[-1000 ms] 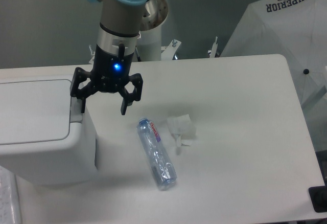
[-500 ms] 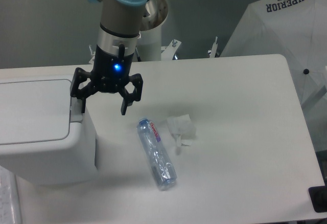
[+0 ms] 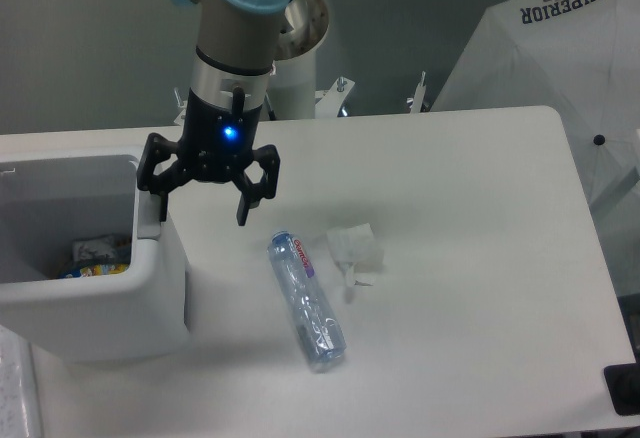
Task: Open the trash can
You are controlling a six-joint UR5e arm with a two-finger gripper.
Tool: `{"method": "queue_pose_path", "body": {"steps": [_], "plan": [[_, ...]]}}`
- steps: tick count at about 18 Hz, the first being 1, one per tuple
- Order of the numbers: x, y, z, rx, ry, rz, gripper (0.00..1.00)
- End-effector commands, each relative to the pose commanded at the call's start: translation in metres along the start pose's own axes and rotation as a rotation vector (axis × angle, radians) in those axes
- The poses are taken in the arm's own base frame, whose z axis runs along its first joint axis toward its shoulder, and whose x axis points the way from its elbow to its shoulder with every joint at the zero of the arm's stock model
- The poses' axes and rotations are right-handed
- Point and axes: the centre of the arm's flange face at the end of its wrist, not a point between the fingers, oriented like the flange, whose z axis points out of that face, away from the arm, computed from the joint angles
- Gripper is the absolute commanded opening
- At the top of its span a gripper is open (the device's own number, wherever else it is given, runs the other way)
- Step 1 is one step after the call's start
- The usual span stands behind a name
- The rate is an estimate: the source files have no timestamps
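Observation:
The white boxy trash can [image 3: 150, 293] stands at the table's left edge. Its lid is no longer over the opening, and the inside [image 3: 60, 228] shows, with colourful wrappers [image 3: 98, 255] at the bottom. My gripper [image 3: 200, 210] is open, fingers spread wide, pointing down. Its left finger [image 3: 160, 203] hangs over the grey push-button strip [image 3: 148, 226] on the can's right rim; whether it touches is unclear. Its right finger [image 3: 243, 208] hangs over the table beside the can.
A clear plastic bottle [image 3: 307, 301] lies on the table right of the can. A crumpled white tissue [image 3: 355, 250] lies beside it. A white umbrella [image 3: 560, 68] stands at the right. The arm's white base [image 3: 295, 78] is behind the table.
The trash can's flat lid, closed in both earlier frames, has opened and the inside now shows. My gripper and arm have not visibly moved.

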Motion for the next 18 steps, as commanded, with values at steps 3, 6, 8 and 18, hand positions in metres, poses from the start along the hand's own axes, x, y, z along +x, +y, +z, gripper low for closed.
{"method": "queue_pose_path", "body": {"steps": [3,6,8,18], "plan": [[0.008,-0.016,-0.021,0.099,-0.008,0.065,1.0],[0.01,-0.024,-0.033,0.146,-0.02,0.153,1.0],[0.007,-0.027,-0.04,0.161,-0.031,0.195,1.0],[-0.055,-0.035,-0.039,0.102,-0.358,0.225,1.0]]}}
